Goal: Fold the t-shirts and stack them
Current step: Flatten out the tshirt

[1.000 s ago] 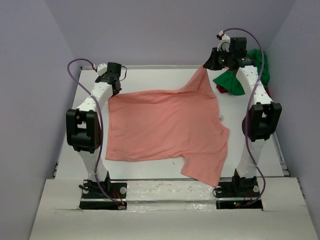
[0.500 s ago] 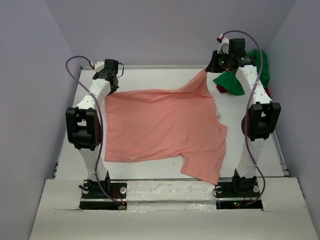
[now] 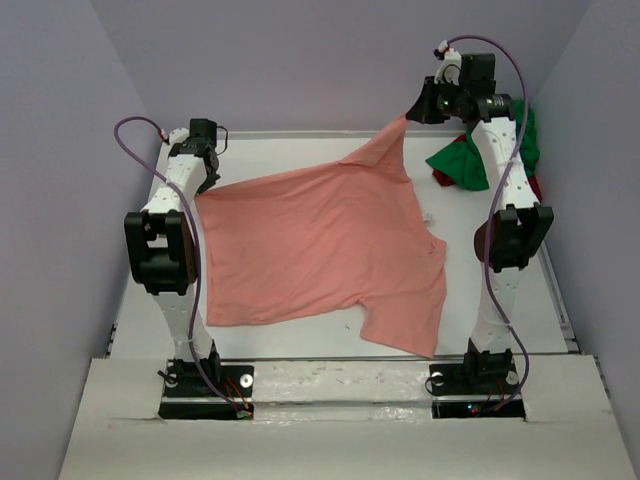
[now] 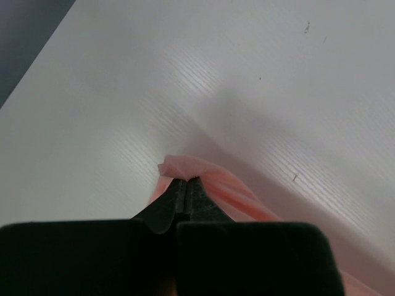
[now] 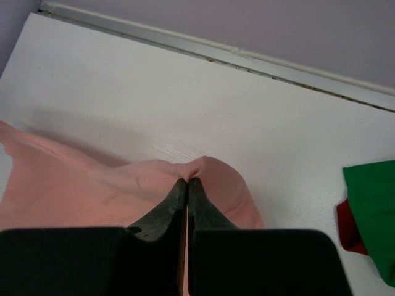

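The salmon pink t-shirt (image 3: 320, 245) lies spread over the middle of the white table, its far edge lifted at both corners. My left gripper (image 3: 197, 172) is shut on the far-left corner; in the left wrist view the pink cloth (image 4: 185, 166) bunches at my left gripper (image 4: 186, 180). My right gripper (image 3: 412, 112) is shut on the far-right corner, held higher, so the cloth rises in a peak. In the right wrist view the pink cloth (image 5: 123, 185) folds over my right gripper (image 5: 187, 180). The green t-shirt (image 3: 470, 160) lies crumpled at the far right, also seen as green cloth (image 5: 373, 203).
A dark red cloth (image 3: 447, 180) peeks from under the green pile, visible too as a red patch (image 5: 349, 225). The table's back rail (image 5: 216, 49) runs along the purple wall. Side walls stand close on both sides of the table (image 3: 290, 150).
The left gripper has moved left and the right one away with the pink shirt's far corners. The right one rose higher, and the shirt has slid leftward on the table.
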`<state>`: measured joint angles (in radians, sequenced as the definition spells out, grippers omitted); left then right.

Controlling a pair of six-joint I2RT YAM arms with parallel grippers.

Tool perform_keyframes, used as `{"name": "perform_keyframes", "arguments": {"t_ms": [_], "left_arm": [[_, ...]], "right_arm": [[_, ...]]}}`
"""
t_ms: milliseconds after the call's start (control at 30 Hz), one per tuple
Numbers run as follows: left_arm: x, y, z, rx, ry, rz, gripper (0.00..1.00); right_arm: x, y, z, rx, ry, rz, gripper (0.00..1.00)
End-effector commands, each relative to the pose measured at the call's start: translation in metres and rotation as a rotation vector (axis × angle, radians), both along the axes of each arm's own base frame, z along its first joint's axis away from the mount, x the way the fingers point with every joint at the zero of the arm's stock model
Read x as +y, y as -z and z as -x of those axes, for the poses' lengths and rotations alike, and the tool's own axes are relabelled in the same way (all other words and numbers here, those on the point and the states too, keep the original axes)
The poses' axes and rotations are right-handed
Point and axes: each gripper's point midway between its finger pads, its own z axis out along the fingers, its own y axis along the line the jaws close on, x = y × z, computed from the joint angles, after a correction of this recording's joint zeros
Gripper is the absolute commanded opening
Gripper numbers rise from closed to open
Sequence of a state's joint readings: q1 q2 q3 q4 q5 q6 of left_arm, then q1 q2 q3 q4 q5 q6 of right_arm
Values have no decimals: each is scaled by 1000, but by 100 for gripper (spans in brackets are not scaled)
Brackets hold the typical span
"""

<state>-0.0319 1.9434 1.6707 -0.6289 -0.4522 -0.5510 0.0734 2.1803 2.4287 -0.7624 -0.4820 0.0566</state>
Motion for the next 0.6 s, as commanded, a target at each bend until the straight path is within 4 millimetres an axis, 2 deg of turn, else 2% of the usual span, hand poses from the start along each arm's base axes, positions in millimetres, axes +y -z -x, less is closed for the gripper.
{"name": "perform_keyframes", "arguments": {"t_ms": [0, 100, 200, 233, 267, 333, 367, 433, 467, 533, 567], "left_arm": [[8, -15, -2, -20, -14, -13, 0], [6, -16, -5, -24, -8, -6, 0], [4, -22, -6, -39, 5, 6, 0], [2, -24, -6, -44, 18, 12, 0], [2, -25, -6, -53, 20, 13, 0], [2, -31, -3, -65, 20, 10, 0], [2, -36, -1, -68, 19, 9, 0], [1, -43, 4, -77, 24, 18, 0], [0, -54, 8, -101, 36, 19, 0], [-8, -73, 12, -134, 74, 37, 0], [-11, -96, 17, -178, 96, 28, 0]], "right_arm": [[14, 7, 2, 14, -78, -21, 0], [27, 19, 8, 50, -169, -64, 0], [25, 29, 3, 66, -123, -42, 0], [9, 35, -1, 71, -23, 14, 0], [5, 34, 1, 66, -3, 26, 0], [-6, 20, 2, 7, 60, 51, 0], [-4, 5, 14, -35, 61, 55, 0], [-15, -16, 24, -91, 117, 73, 0], [-17, -41, 38, -141, 132, 92, 0], [-23, -72, 52, -204, 173, 104, 0], [-27, -104, 70, -266, 181, 105, 0]]}}
